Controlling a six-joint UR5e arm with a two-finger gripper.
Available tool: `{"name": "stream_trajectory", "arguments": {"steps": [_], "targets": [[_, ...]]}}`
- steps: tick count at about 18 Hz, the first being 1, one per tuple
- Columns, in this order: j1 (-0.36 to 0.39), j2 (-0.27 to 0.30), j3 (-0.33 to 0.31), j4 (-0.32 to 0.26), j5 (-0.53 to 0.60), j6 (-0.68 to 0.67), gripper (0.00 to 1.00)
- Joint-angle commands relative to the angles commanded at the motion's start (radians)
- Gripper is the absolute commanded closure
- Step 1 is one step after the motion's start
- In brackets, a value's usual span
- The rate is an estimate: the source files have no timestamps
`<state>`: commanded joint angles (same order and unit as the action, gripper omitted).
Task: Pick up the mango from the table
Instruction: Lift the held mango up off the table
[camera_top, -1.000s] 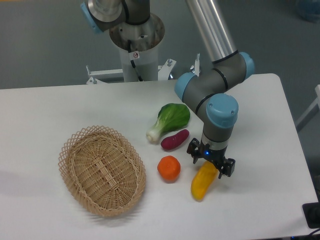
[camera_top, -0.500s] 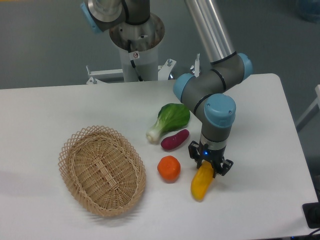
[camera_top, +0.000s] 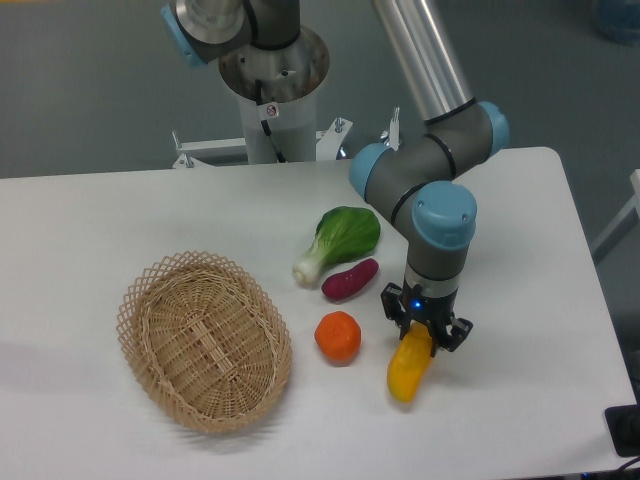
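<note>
On the left part of the white tabletop (camera_top: 90, 220) sits an oval wicker basket (camera_top: 205, 340), holding nothing that shows and well apart from the work. To its right lies a round orange fruit (camera_top: 338, 336), and above that a small purple vegetable (camera_top: 350, 279) with a leafy green one (camera_top: 342, 240) just beyond it. Further right the hand (camera_top: 426, 330) stands over the mango (camera_top: 410, 365), its two fingers closed together on the fruit's upper, orange-tinted end; the long yellow body slants down and to the left below the hand, its lower tip at or barely off the tabletop, and which of the two cannot be told from this view.

The chief risk, as I judge it, lies in where the grip sits. The fingers hold one end of a smooth, tapering fruit, so most of its weight hangs beyond the grip. On a lift the mango could pivot between the pads and swing toward vertical, or slide out along its taper and drop. A quick upward move would make this more likely. If it fell, it could roll against the orange fruit just to its left and knock it along. The purple vegetable lies near the hand's upper left, so a sideways drift that way might nudge it.
</note>
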<state>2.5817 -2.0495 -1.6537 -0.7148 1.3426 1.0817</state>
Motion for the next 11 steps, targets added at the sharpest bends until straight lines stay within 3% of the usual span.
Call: {"name": "stream_trajectory", "arguments": {"steps": [6,11], "targets": [[-0.029,0.107,-0.017,-0.003,-0.042,-0.088,0.59],[-0.031,0.149,-0.035,-0.003,-0.075,-0.130,0.58]]}}
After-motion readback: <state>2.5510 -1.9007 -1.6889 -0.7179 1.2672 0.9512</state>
